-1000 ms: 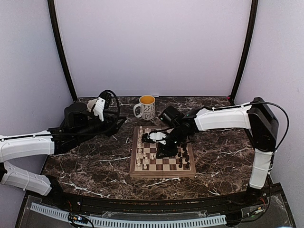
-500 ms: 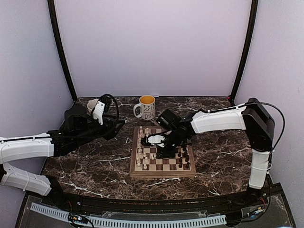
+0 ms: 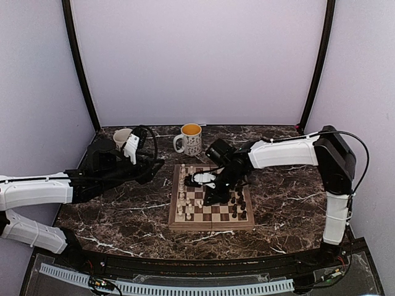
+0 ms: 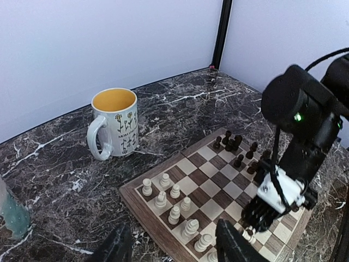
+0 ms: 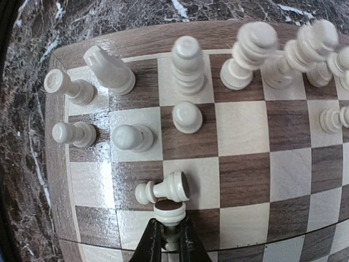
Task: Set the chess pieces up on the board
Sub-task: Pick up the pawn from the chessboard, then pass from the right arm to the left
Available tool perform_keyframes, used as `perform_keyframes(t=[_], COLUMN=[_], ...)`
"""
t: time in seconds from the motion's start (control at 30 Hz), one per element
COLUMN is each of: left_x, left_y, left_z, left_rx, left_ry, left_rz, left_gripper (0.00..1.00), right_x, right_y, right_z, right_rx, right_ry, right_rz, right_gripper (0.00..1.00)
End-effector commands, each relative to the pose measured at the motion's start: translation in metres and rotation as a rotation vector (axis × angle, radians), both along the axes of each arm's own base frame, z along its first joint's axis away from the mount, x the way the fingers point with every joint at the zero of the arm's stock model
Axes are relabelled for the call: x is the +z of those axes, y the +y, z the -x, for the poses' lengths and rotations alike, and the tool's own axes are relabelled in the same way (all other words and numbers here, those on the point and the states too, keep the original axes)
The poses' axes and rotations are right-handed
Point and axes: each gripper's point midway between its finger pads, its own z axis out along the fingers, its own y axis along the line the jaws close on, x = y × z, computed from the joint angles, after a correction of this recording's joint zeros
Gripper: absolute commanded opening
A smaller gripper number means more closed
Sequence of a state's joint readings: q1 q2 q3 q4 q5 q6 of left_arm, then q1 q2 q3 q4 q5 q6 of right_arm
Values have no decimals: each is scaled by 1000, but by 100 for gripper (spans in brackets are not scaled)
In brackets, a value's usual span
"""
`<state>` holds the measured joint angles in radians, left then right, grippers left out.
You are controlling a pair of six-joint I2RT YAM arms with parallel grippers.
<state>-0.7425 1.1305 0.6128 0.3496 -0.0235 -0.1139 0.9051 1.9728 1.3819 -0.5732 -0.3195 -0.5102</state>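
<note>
The wooden board (image 3: 211, 223) lies mid-table, with cream pieces (image 3: 183, 185) along its left side and dark pieces (image 3: 242, 200) on its right. My right gripper (image 3: 205, 196) hangs over the board's middle. In the right wrist view it is shut (image 5: 168, 236) on a cream pawn (image 5: 169, 213), base toward the camera. A second cream pawn (image 5: 163, 189) lies on its side, touching it. Several cream pieces (image 5: 187, 67) stand beyond on the board (image 5: 242, 123). My left gripper (image 4: 172, 243) is open and empty beside the board's left edge (image 4: 143, 204).
A flowered mug with a yellow inside (image 3: 189, 139) stands behind the board, also in the left wrist view (image 4: 114, 122). A second pale cup (image 3: 121, 137) stands at the back left near my left arm. The table is dark marble (image 3: 290, 203).
My left arm has moved slightly down. My right gripper has stayed over the board's middle.
</note>
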Motion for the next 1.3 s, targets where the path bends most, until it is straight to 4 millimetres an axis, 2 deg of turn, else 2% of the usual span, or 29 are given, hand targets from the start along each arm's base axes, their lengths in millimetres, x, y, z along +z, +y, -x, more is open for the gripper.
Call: perform_keyframes(t=[0.0,0.1,0.2,0.4,0.6,0.83,1.0,1.27], left_x=[1,0,-13,-37,-41,-31,-26,-39], left_y=[-18,-43,-58,-75,-88,-110,-125,-144], left_z=[3,25,41,48,48,58,60,65], left_rx=[-82,-275,-362,-396,-417,-559,-615,-707], left_ry=[16,-47,-130,-149,-134,-283,-391,-454], left_rz=[39,39,-13,-70,-75,-126,-220,-426], left_gripper=[54,52,50,48,50,55,56,55], right_x=[59,79,86,90,111,131,129,128], right_y=[3,4,4,1,-6,-5,-4,-3], right_z=[-13,-18,-21,-25,-17,5,14,23], right_rx=[-61,-81,-91,-111,-64,17,49,75], right_ry=[137,232,300,347,358,477,540,577], right_rz=[-184,-268,-308,-338,-393,-459,-461,-456], right_gripper=[6,7,7,7,9,11,12,13])
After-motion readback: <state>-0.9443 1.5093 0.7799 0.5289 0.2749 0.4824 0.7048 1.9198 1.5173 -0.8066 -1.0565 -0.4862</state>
